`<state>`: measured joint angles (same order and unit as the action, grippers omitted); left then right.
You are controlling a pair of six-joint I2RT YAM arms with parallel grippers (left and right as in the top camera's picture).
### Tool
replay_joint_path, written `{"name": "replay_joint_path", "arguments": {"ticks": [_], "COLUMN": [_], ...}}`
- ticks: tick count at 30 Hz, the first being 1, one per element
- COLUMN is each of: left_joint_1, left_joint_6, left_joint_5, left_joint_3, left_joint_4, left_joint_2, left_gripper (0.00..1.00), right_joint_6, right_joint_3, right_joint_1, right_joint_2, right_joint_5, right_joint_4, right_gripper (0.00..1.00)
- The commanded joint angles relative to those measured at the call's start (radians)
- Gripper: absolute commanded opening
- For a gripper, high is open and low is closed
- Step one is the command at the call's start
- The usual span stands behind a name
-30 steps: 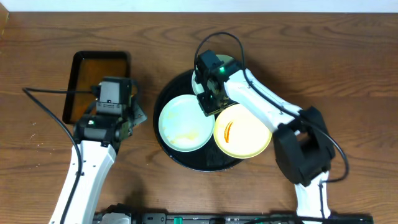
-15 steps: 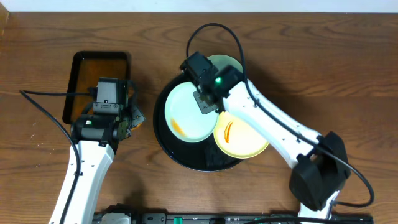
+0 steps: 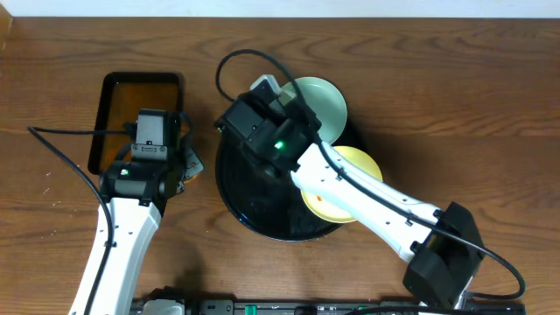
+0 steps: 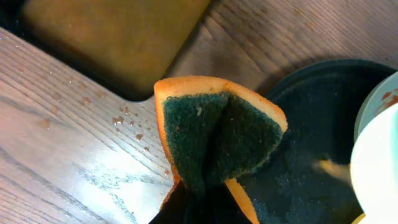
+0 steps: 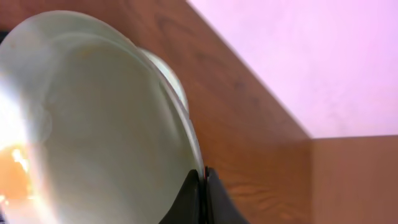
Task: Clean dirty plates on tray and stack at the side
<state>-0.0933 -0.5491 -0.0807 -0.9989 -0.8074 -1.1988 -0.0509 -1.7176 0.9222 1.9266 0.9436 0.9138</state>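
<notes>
**Kid:** What is your right pincer doing?

**Robot:** My right pincer [image 5: 203,180] is pinched tight on the rim of a mint plate [image 5: 93,124]. The plate is tipped up on its edge. It has an orange spot [image 5: 15,162] low on one side.

**Kid:** Where is that plate?

**Robot:** I hold it up over the back left part of the round black tray [image 3: 262,219]. From above you can hardly see it, because my own wrist is in the way.

**Kid:** Where are the other plates?

**Robot:** Another mint plate [image 3: 322,101] sits at the far edge of the tray. I cannot tell if all of it is inside the rim. The yellow plate [image 3: 363,164] lies on the right side of the tray, and my arm hides part of it.

**Kid:** And your left pincer?

**Robot:** My left pincer [image 3: 181,164] is squeezed shut on a sponge [image 4: 214,134]. The sponge is folded, with the rough green side showing and orange at the edges.

**Kid:** Where is the sponge?

**Robot:** It hangs over the wooden table [image 3: 490,87], between the small black tray [image 3: 131,109] with the brown inside and the big round one. It is not touching any plate. There are little specks [image 4: 124,118] on the wood near it.
</notes>
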Motion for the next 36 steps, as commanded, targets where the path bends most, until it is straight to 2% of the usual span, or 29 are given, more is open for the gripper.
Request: {"name": "replay_joint_path", "arguments": {"ticks": [1, 7, 23, 28, 31, 36], "left_joint_1": [0.005, 0.005, 0.005, 0.005, 0.005, 0.005], "left_joint_6": [0.009, -0.029, -0.043, -0.043, -0.043, -0.043], "left_joint_5": [-0.001, -0.002, -0.002, -0.002, -0.001, -0.001], "left_joint_3": [-0.006, -0.006, -0.006, -0.006, -0.005, -0.004], "left_joint_4": [0.0, 0.0, 0.0, 0.0, 0.0, 0.0], "left_joint_2": [0.005, 0.005, 0.004, 0.004, 0.004, 0.004], "left_gripper": [0.08, 0.07, 0.07, 0.07, 0.08, 0.08], "right_joint_6": [0.079, 0.094, 0.056, 0.035, -0.05, -0.102], "right_joint_3": [-0.019, -0.019, -0.019, -0.019, -0.019, -0.019], "right_joint_1": [0.018, 0.022, 0.024, 0.023, 0.01, -0.081], "right_joint_2": [-0.023, -0.023, -0.023, -0.023, -0.023, -0.023], "right_joint_5": [0.116, 0.175, 0.117, -0.13, -0.325, -0.64], "right_joint_4": [-0.014, -0.034, -0.035, -0.024, -0.002, 0.019], "right_gripper": [0.01, 0.01, 0.01, 0.01, 0.01, 0.01]}}
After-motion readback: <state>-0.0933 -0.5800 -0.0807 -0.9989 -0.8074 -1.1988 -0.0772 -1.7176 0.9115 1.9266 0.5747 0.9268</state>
